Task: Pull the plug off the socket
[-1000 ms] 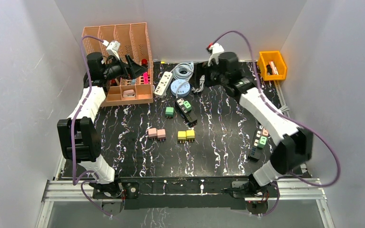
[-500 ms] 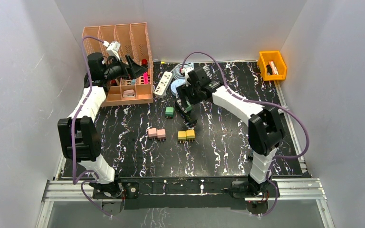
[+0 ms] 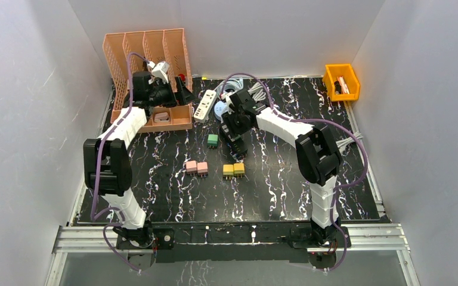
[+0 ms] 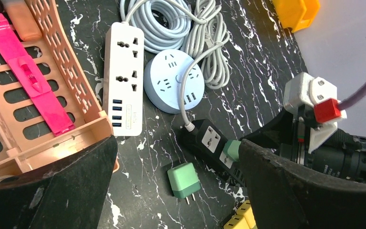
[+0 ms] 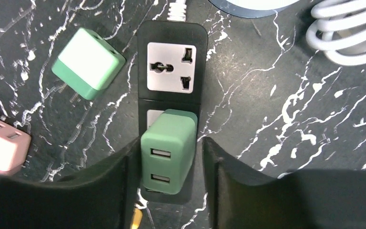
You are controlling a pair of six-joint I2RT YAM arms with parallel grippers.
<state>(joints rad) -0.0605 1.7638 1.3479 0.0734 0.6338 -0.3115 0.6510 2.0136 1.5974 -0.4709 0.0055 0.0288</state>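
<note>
Plug (image 5: 167, 150), green with two USB ports on its face, sits pushed into the second outlet of the black socket (image 5: 171, 33), which lies flat on the table (image 3: 286, 190) near the middle of its far half. The outlet next to it on the socket is bare.

The right tool (image 5: 170, 143) is down over the plug, one finger on each long side, so the plug lies right between them. The fingers are apart. On one side a sliver of black socket shows between finger and plug; on the other the finger is so close that I cannot tell whether it touches. From above, the right arm folds back toward the table's middle, and its tool (image 3: 234, 128) covers the plug end of the socket (image 3: 238, 149).

The left tool (image 4: 176, 148) hangs with its fingers spread wide and nothing between them, up by the front corner of the orange rack (image 3: 149, 47). Its tool (image 3: 182, 94) is well apart from the plug. Its camera looks across at the plug (image 4: 230, 150) and the socket (image 4: 209, 140).

A loose green plug (image 5: 88, 62) lies on the table just beside the socket, not touching it. Two pink plugs (image 3: 197, 167) and two yellow plugs (image 3: 234, 170) sit nearer the arms' bases. A white strip (image 4: 124, 86) lies beside the rack, with a round hub (image 4: 174, 81) next to it and coiled cables (image 4: 171, 24) behind.
</note>
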